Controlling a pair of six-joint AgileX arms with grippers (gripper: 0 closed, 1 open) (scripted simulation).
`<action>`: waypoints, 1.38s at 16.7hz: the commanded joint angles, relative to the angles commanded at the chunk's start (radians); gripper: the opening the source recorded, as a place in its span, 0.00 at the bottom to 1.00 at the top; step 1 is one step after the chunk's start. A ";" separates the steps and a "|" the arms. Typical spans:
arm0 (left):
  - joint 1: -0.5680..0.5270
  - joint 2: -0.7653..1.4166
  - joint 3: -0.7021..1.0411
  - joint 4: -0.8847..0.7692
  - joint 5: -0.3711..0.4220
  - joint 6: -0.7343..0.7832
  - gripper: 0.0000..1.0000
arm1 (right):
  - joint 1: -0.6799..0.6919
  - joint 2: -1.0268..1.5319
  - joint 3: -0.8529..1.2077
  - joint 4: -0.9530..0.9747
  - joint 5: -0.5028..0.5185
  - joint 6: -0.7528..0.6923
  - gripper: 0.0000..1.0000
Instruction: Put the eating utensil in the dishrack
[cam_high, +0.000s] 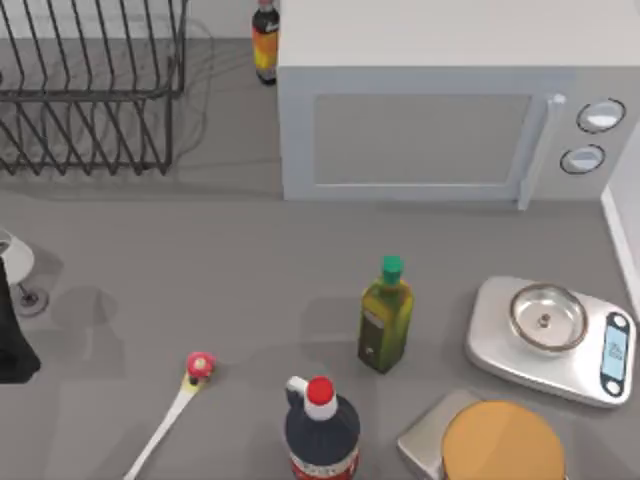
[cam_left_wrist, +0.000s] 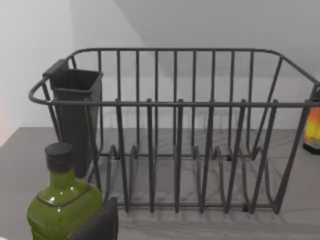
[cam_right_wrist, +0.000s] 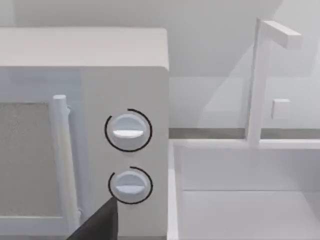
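The white utensil (cam_high: 170, 415) lies on the counter (cam_high: 250, 270), well apart from the dishrack (cam_high: 90, 90); I cannot tell either pincer's state.

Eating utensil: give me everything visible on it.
The eating utensil is a slim white long-handled piece, plastic-looking, with a small pink-red and yellow knob at its upper end. It lies flat on the grey table near the front edge, left of centre, angled diagonally, its lower end running out of the top view. Nothing touches it but the table; the dishrack stands far off at the back left.
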 joint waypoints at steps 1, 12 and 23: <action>0.000 0.000 0.000 0.000 0.000 0.000 1.00 | 0.000 0.000 0.000 0.000 0.000 0.000 1.00; -0.224 0.578 0.395 -0.413 0.001 -0.037 1.00 | 0.000 0.000 0.000 0.000 0.000 0.000 1.00; -0.524 1.432 0.916 -0.983 0.000 -0.085 1.00 | 0.000 0.000 0.000 0.000 0.000 0.000 1.00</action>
